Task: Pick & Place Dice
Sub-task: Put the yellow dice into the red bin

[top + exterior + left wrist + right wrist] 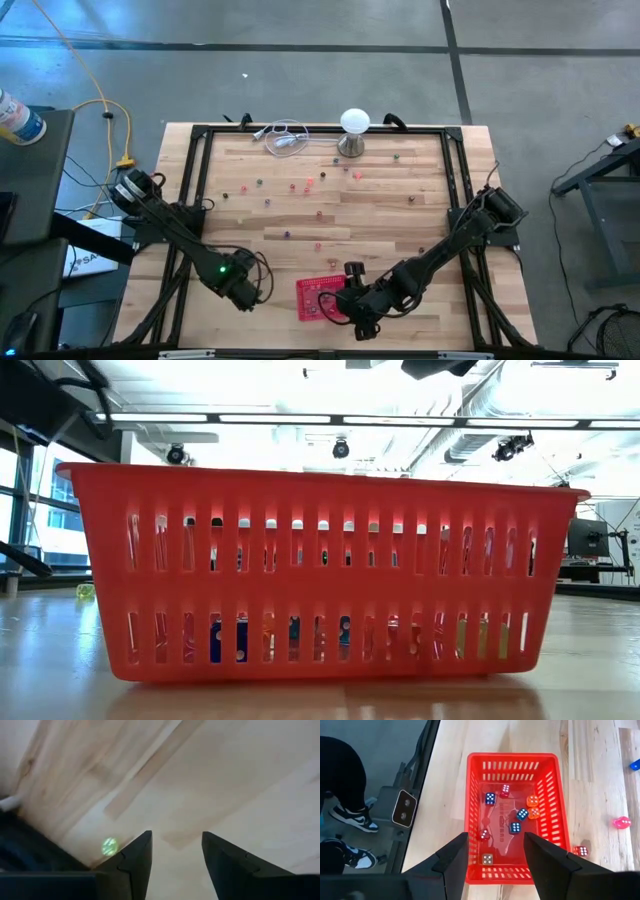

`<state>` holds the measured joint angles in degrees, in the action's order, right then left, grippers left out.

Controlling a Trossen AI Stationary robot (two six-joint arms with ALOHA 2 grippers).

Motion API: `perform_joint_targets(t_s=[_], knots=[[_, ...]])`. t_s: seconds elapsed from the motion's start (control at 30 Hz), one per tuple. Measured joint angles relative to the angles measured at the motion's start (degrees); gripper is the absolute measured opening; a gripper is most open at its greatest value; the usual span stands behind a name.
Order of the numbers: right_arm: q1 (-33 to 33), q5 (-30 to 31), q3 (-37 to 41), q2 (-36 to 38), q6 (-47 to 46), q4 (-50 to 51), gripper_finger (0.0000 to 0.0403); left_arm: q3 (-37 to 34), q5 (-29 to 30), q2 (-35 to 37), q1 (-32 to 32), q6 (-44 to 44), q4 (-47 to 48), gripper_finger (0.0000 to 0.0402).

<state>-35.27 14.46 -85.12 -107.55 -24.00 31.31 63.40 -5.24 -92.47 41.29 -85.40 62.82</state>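
The dice [516, 827] are small, hard, light cubes, best pinched across opposite flat faces. Several lie in the red basket [550, 757] near the worktop's front edge; others are scattered toward the far edge. The right gripper [495, 855] is held open and empty above the basket; the left gripper [176, 851] is held open and empty over bare wood near the front-left corner.

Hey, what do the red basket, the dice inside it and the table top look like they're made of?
The red basket looks like moulded plastic: thin slotted walls, a slight sheen. The dice seem glossy plastic, some perhaps translucent, with white pips. The table top looks like light, smooth-finished wood: visible grain and joined strips.
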Motion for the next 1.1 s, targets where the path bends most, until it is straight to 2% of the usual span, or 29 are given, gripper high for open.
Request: perform_joint_targets(t_s=[0.2, 0.33, 0.53, 0.9, 1.1], knots=[[0.0, -1.36, 0.0, 0.0, -0.21, -0.33, 0.0181, -2.68, -0.05, 0.03, 2.72, -1.53, 0.53, 0.0164], [0.0, -1.38, 0.0, 0.0, -0.21, -0.35, 0.0181, -5.8, -2.64, 0.05, 3.6, -4.27, 0.98, 0.0164], [0.0, -1.37, 0.0, 0.0, 0.21, -0.72, 0.0181, -8.83, -7.83, 0.07, 3.48, -4.89, 1.06, 0.0164], [0.0, -1.55, 0.0, 0.0, 1.1, -0.72, 0.0181, -11.52, -9.49, 0.12, 3.07, -4.45, 0.88, 0.0164], [0.0, -1.55, 0.0, 0.0, 1.32, -0.7, 0.0181, -13.85, -9.79, 0.12, 3.07, -0.36, -5.62, 0.0165]])
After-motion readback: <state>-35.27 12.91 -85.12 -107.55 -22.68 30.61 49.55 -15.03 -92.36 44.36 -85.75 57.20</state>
